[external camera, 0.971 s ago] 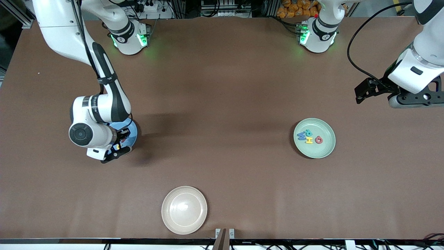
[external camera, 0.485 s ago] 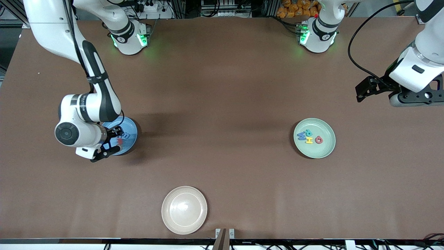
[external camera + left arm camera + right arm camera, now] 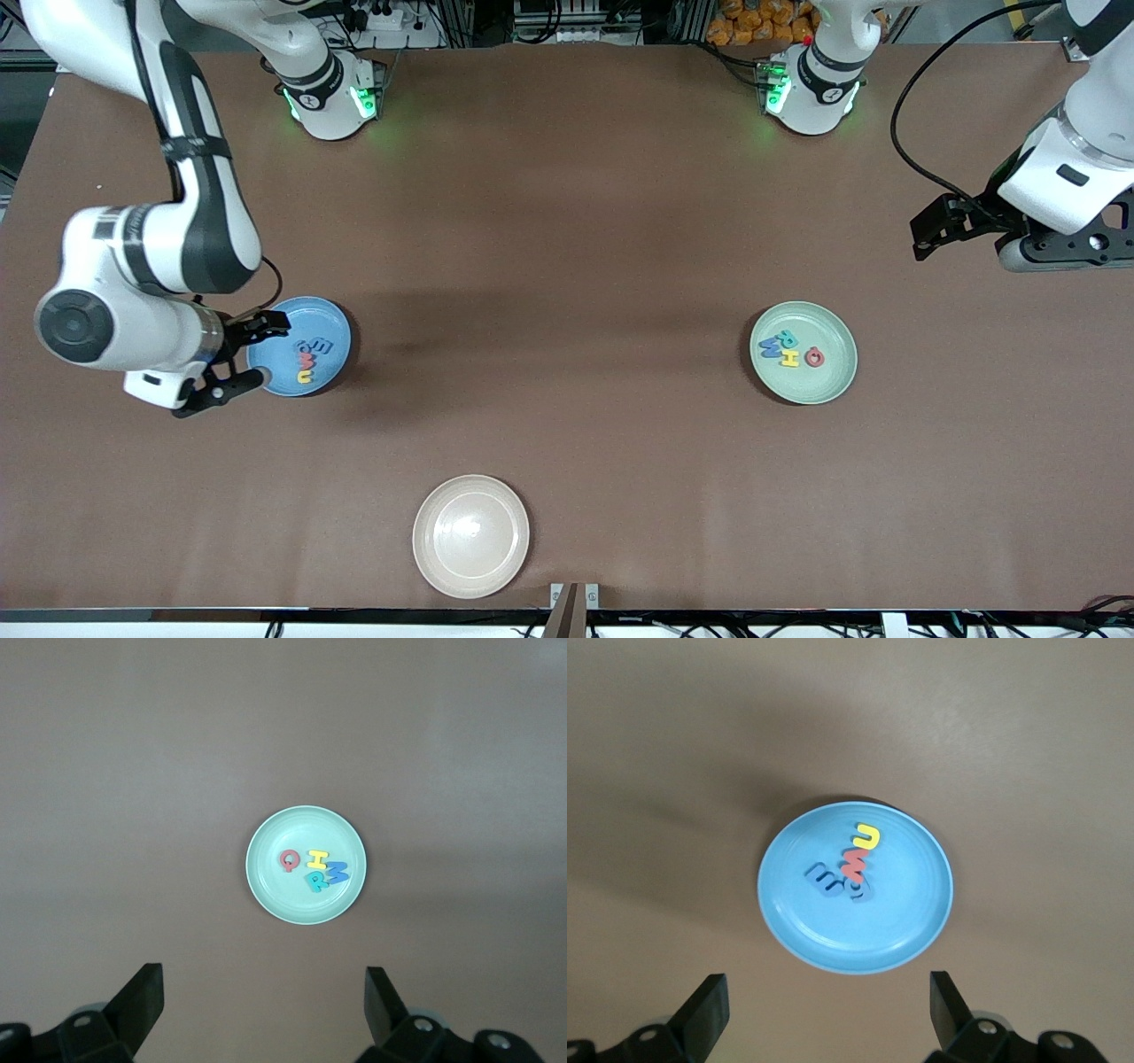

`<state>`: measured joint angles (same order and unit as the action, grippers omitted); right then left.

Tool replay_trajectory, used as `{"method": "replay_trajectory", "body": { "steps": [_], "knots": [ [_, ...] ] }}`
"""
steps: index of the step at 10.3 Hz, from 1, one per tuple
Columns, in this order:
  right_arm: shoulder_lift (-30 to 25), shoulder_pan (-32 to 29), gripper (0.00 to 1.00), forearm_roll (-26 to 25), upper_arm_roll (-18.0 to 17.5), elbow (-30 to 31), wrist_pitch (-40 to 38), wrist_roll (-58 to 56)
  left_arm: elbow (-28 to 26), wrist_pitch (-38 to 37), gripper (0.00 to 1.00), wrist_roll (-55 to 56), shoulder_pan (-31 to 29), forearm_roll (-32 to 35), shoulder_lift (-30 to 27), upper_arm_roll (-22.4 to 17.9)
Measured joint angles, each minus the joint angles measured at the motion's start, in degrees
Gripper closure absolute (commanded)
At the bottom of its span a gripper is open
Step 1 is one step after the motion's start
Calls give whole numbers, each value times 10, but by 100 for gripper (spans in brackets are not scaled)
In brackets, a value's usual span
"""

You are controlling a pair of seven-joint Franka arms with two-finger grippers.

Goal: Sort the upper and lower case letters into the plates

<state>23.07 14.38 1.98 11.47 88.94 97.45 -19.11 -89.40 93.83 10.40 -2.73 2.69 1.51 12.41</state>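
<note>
Right gripper [image 3: 237,363] hangs just off the rim of the blue plate [image 3: 332,321] at the right arm's end of the table [image 3: 567,221], fingers [image 3: 266,324] spread wide, holding nothing. Four letters [image 3: 307,359] lie bunched on that plate: yellow, red, two blue.

Cream plate [image 3: 470,535] sits bare, well apart from both sets of fingers.

Pale green plate [image 3: 837,385] carries four more letters [image 3: 790,349]: red, yellow, teal, blue, close together.

Left gripper [image 3: 264,988] waits high over the table past the green plate, fingers wide, empty.

Sorting looks finished; no loose letters show on the table. Plates round, shallow, matte; letters flat, small, foam-like; table covering brown, dull.
</note>
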Motion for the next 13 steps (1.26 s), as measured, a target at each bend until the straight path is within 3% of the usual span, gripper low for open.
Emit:
{"method": "replay_trajectory", "body": {
  "steps": [3, 7, 13],
  "knots": [
    [-56, 0, 0, 24, -1, -51, -87, 43, 4, -1, 0, 0, 0, -7, 1, 0],
    [-159, -37, 0, 24, -13, -61, -134, 64, 4, -1, 0, -1, 0, -13, 3, 0],
    [-180, -40, 0, 5, -81, -88, -162, 211, 11, -20, 0, -1, -2, -13, 3, -1]
  ]
}}
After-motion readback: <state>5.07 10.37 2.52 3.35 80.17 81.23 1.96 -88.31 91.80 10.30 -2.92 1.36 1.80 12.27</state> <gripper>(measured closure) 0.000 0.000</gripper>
